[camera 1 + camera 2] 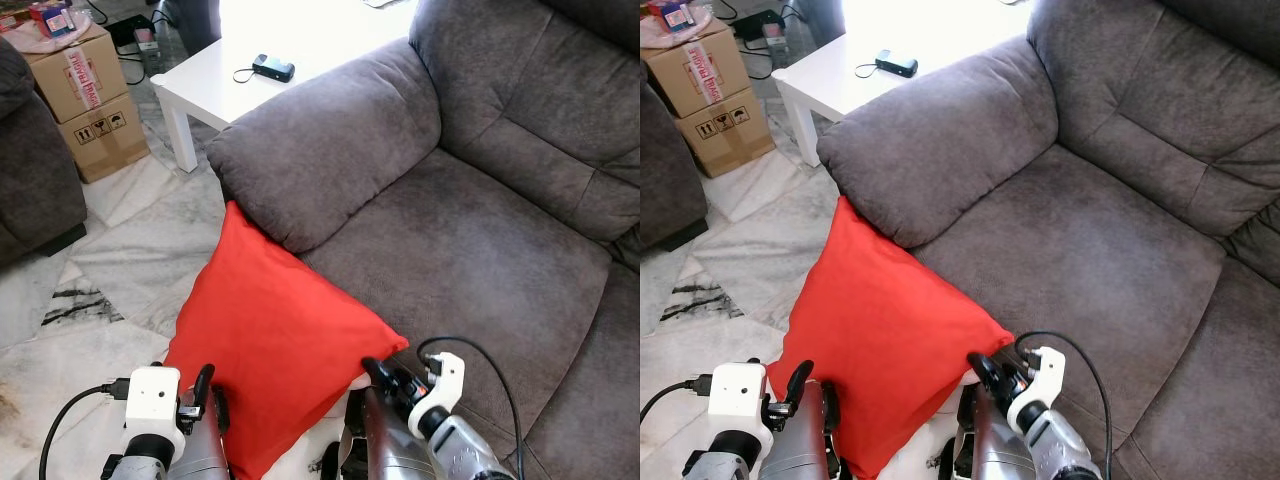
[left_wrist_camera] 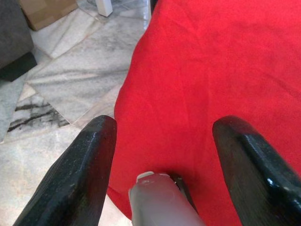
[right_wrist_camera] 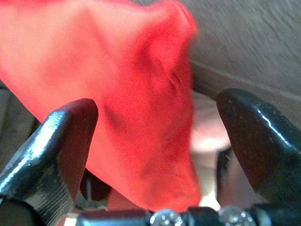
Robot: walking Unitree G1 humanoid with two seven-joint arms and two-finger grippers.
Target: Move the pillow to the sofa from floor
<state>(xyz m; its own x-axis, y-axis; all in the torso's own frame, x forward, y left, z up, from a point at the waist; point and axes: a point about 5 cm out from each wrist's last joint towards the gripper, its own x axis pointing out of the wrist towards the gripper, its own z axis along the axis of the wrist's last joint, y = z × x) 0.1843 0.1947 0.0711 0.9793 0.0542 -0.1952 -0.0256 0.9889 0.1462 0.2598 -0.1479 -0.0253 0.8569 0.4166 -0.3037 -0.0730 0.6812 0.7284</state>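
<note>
A red pillow stands on the marble floor, leaning against the front of the grey sofa below its armrest. My left gripper is at the pillow's lower left edge, and in the left wrist view its open fingers straddle the red fabric. My right gripper is at the pillow's right corner beside the sofa's seat front. In the right wrist view its fingers stand open around that red corner.
A white low table with a small black device stands behind the armrest. Cardboard boxes sit at the far left beside another dark sofa. Marble floor lies to the pillow's left.
</note>
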